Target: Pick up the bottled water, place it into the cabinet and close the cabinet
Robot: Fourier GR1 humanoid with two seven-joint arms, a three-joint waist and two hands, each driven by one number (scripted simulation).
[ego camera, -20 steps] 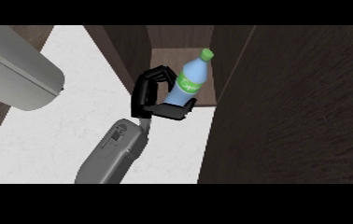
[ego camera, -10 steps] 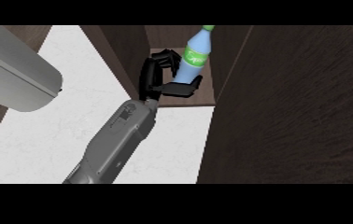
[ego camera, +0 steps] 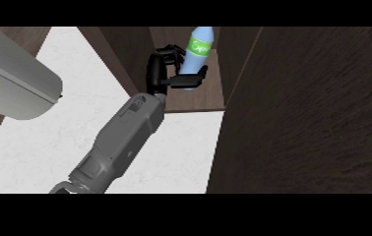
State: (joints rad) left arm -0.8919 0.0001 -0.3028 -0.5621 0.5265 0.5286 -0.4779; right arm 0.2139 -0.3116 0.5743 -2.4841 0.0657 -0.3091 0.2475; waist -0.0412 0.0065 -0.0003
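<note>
The water bottle (ego camera: 198, 50), pale blue with a green label, stands nearly upright inside the dark wooden cabinet (ego camera: 131, 53), over its shelf floor (ego camera: 196, 101). The picture's upper band cuts off its top. My left hand (ego camera: 155, 73) is shut on the bottle's lower half, with the fingers behind it on the left and the thumb (ego camera: 190, 80) across its front. Whether the bottle's base touches the shelf I cannot tell. My grey left forearm (ego camera: 120, 136) stretches up from the lower left. The right hand does not show.
The cabinet's open door (ego camera: 305, 122) fills the right side as a tall dark panel close to the bottle. A white counter (ego camera: 65, 127) lies below and to the left. A large grey rounded shape (ego camera: 22, 87) sits at the left edge.
My left arm has stretched forward, carrying the bottle up the view and deeper into the cabinet. The bottle has gone from tilted to nearly upright.
</note>
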